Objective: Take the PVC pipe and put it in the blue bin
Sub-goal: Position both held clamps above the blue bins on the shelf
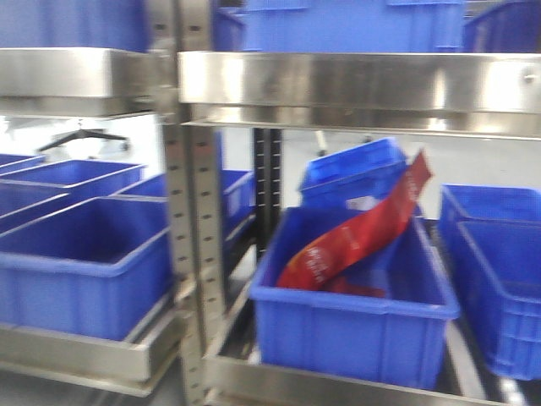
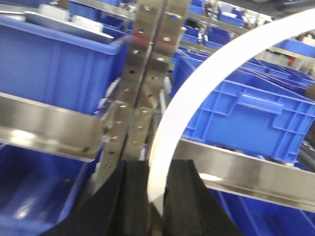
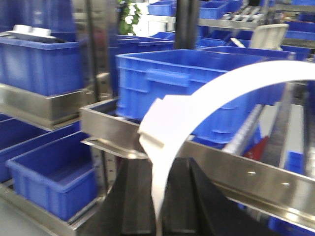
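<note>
A white curved PVC pipe (image 2: 179, 98) rises from between my left gripper's (image 2: 157, 167) black fingers and arcs up to the right; the jaws are shut on its lower end. The right wrist view shows a white arc of PVC pipe (image 3: 221, 86) clamped the same way in my right gripper (image 3: 161, 167). Whether both hold one piece I cannot tell. In the front view, a blue bin (image 1: 355, 330) sits on the lower shelf with a red package (image 1: 355, 237) lying in it. Neither gripper nor the pipe shows in that view.
A steel rack upright (image 1: 190, 254) stands between bays, with a steel shelf rail (image 1: 355, 80) overhead. More blue bins sit at left (image 1: 84, 279) and right (image 1: 499, 288). A steel upright (image 2: 147, 73) and a shelf rail (image 3: 246, 172) lie close ahead of the grippers.
</note>
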You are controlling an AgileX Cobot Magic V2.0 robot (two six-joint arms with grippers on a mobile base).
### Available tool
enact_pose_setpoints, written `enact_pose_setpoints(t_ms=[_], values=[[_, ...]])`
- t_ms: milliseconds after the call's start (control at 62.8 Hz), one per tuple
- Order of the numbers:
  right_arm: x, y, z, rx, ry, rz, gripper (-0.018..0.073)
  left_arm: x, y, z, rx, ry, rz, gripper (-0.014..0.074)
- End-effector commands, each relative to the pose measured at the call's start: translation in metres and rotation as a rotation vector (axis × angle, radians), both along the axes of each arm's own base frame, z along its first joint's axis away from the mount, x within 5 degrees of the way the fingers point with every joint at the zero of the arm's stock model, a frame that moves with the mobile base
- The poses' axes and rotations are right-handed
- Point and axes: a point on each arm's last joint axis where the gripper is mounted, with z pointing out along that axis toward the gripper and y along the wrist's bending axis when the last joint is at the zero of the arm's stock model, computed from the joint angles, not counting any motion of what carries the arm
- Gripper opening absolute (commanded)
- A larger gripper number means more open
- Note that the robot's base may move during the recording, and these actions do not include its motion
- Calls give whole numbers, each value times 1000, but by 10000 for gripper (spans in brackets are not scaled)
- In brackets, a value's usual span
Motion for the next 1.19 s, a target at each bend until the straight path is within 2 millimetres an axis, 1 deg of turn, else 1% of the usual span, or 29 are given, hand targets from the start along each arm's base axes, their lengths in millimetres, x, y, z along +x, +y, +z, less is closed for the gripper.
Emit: enact_pose_setpoints(t_ms=[0, 1178], values=[[0, 0, 2, -6, -26, -1, -168, -1, -1, 4, -9, -27, -4, -111], [0, 0, 2, -6, -26, -1, -168, -1, -1, 3, -9, -25, -4, -111]])
